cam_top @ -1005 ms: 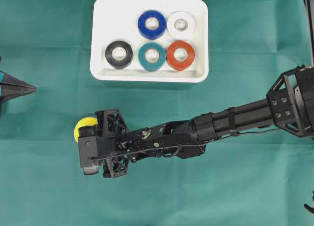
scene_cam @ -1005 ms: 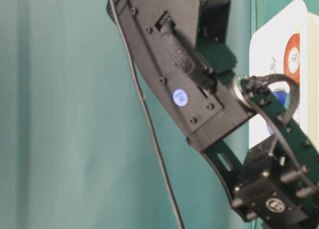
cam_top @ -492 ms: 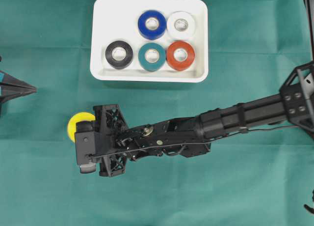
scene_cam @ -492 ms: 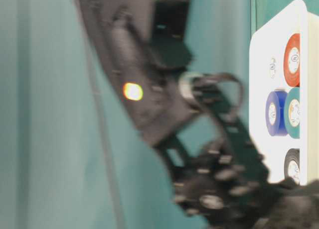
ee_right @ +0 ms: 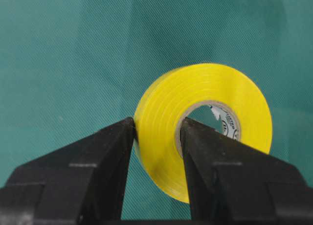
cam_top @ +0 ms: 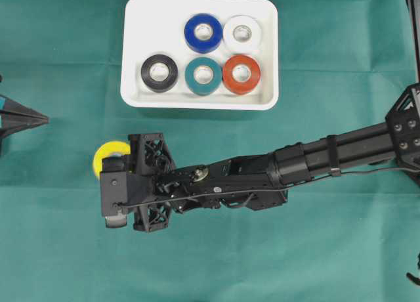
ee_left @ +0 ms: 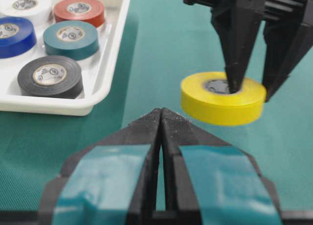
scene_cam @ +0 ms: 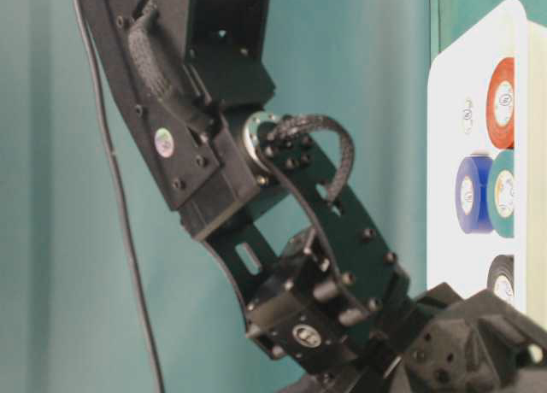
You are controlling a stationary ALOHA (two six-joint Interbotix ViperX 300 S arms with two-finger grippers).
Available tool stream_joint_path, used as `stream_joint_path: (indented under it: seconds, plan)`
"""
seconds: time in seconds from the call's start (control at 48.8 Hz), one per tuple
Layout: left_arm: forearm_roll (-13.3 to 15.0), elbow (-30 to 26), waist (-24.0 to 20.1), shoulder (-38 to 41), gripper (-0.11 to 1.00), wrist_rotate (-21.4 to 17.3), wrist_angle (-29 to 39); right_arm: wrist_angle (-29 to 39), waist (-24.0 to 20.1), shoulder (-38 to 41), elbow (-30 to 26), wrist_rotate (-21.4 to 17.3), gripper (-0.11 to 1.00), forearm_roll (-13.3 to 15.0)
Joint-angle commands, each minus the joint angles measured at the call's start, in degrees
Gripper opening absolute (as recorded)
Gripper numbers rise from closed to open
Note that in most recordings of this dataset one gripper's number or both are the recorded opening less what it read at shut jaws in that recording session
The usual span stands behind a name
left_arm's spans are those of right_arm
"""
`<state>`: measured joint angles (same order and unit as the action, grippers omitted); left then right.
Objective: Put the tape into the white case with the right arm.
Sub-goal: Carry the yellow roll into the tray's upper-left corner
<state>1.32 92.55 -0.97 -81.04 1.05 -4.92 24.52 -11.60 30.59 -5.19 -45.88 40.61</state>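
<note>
**Yellow tape pinched, off the cloth, case well apart**

While I look down from overhead, the biggest thing I see is the counter [cam_top: 59, 249], draped in green cloth. Across it from the right edge reaches the right arm [cam_top: 315, 161], all black, cables running along it, its wrist ending low and left of centre.

Next in size is the white case [cam_top: 131, 52], lying near the top of the overhead view. It holds five rolls flat on their sides: a blue roll [cam_top: 203, 32] and a white roll [cam_top: 242, 33] in the far row, then a black roll [cam_top: 159, 73], a teal roll [cam_top: 203, 75] and a red roll [cam_top: 241, 74] in the near row. The teal and red rolls touch.

The left pincer [ee_left: 161, 118] sits at the left edge of the counter, its blue-patched fingers pressed together on nothing, tips pointing toward the tape.

The right pincer [ee_right: 156, 129] has its two pointed fingers narrowed onto the wall of the yellow tape [ee_right: 166, 112]: one finger [ee_right: 203, 146] goes inside the core, the other presses the outer face. From the left wrist view I can see the roll lying roughly level with a shadow beneath it, well clear of the cloth. It is outside the case, below the case's lower left corner in the overhead view and well apart from it.
</note>
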Motion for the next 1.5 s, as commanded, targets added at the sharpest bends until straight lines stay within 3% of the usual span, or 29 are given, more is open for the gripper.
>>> stream_joint_path:
  seconds: [0.0,0.246,0.574,0.861,1.066,1.231,1.477]
  plan:
    - [0.0,-0.6,-0.1,0.4,0.0,0.1,-0.5,1.7,1.4,-4.0,-0.9,-0.1,0.02,0.5]
    - [0.0,-0.6,-0.1,0.4,0.0,0.1,-0.5,4.2,6.9,-5.9,-0.5,0.3,0.02,2.3]
    - [0.1,-0.6,-0.1,0.4,0.0,0.1,-0.5,3.7,16.0,-6.3,-0.4,0.6,0.02,2.4]
    - [0.1,-0.6,-0.1,0.4,0.0,0.1,-0.5,2.5,20.1,-6.7,0.4,0.7,0.02,2.4]
    - [0.1,-0.6,-0.1,0.4,0.0,0.1,-0.5,1.6,21.7,-9.7,6.2,0.5,0.02,2.4]
    - [0.0,-0.6,-0.1,0.4,0.0,0.1,-0.5,-3.0,23.6,-12.8,12.3,0.2,0.02,2.4]
    - [0.0,-0.6,-0.1,0.4,0.0,0.1,-0.5,-9.1,25.4,-13.0,15.4,0.3,0.02,2.4]
